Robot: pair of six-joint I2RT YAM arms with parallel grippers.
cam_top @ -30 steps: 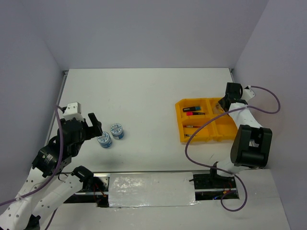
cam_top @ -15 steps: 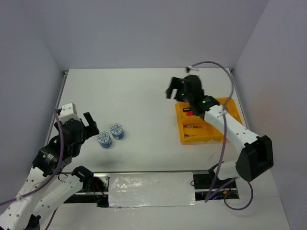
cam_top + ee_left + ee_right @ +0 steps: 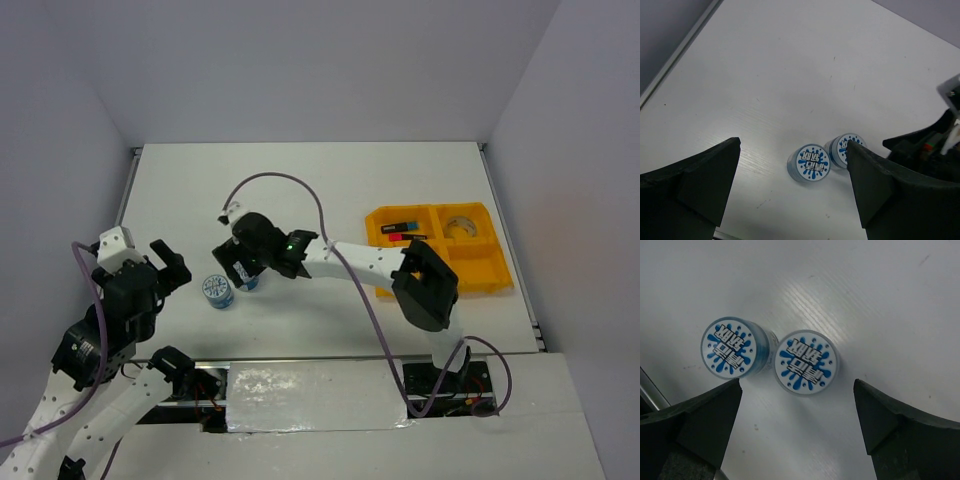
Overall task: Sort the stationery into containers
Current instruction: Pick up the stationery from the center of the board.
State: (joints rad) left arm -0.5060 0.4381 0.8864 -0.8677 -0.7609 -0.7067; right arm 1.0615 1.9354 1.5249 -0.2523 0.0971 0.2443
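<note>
In the top view, the right pincer [image 3: 240,268] hovers over the tubs [image 3: 217,291] at left of centre, well apart from the tray [image 3: 497,285] at right; in the left wrist view, the left pincer [image 3: 792,145] is spread wide with both tubs at lower centre; in the right wrist view, the jaws stand apart, seemingly around the right-hand tub [image 3: 806,361], so the next move calls for lowering and closing.

Smooth white on the desk [image 3: 880,300], finely streaked, with soft glare, possibly laminate. Translucent blue plastic for the tubs [image 3: 806,361], under flat printed lids. Matt black, faintly grainy plastic on the right gripper [image 3: 796,384] fingers [image 3: 695,430]. Smooth yellow-orange plastic for the tray [image 3: 495,262], slightly shiny.
</note>
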